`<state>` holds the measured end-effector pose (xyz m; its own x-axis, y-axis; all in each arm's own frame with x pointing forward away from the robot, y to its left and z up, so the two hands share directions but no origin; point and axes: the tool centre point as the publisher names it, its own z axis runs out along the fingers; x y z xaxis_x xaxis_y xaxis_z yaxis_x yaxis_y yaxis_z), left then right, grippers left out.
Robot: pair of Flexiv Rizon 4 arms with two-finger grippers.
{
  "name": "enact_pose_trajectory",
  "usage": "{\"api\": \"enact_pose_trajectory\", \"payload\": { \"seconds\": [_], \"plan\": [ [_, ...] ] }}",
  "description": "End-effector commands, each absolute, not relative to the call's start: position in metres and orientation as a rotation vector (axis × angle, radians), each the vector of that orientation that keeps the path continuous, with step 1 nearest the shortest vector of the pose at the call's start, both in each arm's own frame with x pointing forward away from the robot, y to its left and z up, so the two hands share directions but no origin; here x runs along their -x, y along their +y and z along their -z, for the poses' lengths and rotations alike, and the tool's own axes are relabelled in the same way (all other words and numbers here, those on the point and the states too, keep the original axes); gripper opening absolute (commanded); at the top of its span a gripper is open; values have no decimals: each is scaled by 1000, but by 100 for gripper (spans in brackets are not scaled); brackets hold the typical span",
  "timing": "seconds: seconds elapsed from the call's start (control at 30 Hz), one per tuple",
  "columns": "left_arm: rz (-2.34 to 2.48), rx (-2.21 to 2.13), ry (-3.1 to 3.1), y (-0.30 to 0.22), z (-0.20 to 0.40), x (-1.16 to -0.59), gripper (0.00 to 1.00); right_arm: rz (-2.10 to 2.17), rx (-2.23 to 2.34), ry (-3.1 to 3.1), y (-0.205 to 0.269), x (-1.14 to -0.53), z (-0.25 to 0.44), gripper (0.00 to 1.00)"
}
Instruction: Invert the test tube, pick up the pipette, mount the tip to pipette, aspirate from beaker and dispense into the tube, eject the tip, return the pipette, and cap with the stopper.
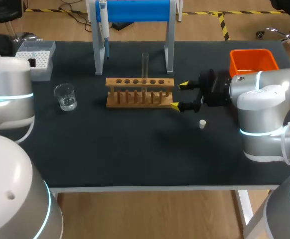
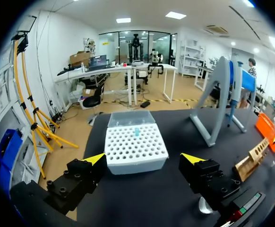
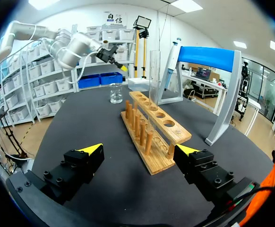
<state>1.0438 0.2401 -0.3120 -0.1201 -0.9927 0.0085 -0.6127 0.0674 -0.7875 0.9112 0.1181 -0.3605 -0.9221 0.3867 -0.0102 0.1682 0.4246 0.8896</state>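
**Tube upright in the rack, pipette not yet taken**

The test tube (image 1: 145, 65) is seen standing upright in a middle hole of the wooden rack (image 1: 140, 92); which end is up cannot be told. The right gripper (image 1: 179, 95) is held just beside the rack's right end, fingers spread wide, nothing between them. The left gripper (image 2: 143, 158) is likewise spread and empty, with the tip box (image 2: 135, 144) ahead of it. The pipette (image 1: 104, 25) is hung on the blue-topped stand (image 1: 171, 40) behind the rack, untouched. The beaker (image 1: 65, 96) is set well left of the rack, and the stopper (image 1: 203, 124) lies on the mat near the right gripper.

The tube step is judged to be the one in hand, or nearly done. If the tube is mouth-up, the pipette pickup is called for next. Its body must be gripped squarely and lifted clear of the stand without the tube being knocked.
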Motion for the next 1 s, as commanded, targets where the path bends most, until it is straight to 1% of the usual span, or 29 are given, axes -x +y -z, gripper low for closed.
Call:
{"api": "enact_pose_trajectory", "payload": {
  "seconds": [0.03,0.37,1.0],
  "plan": [
    [855,1614,1810,235,330,-1076,100,-1503,-487,2462,117,-911,361,100],
    [810,1627,1812,242,344,-1100,100,-1503,-487,2462,117,-911,361,100],
    [786,1639,1789,247,347,-1128,100,-1503,-487,2462,117,-911,361,100]
  ]
}}
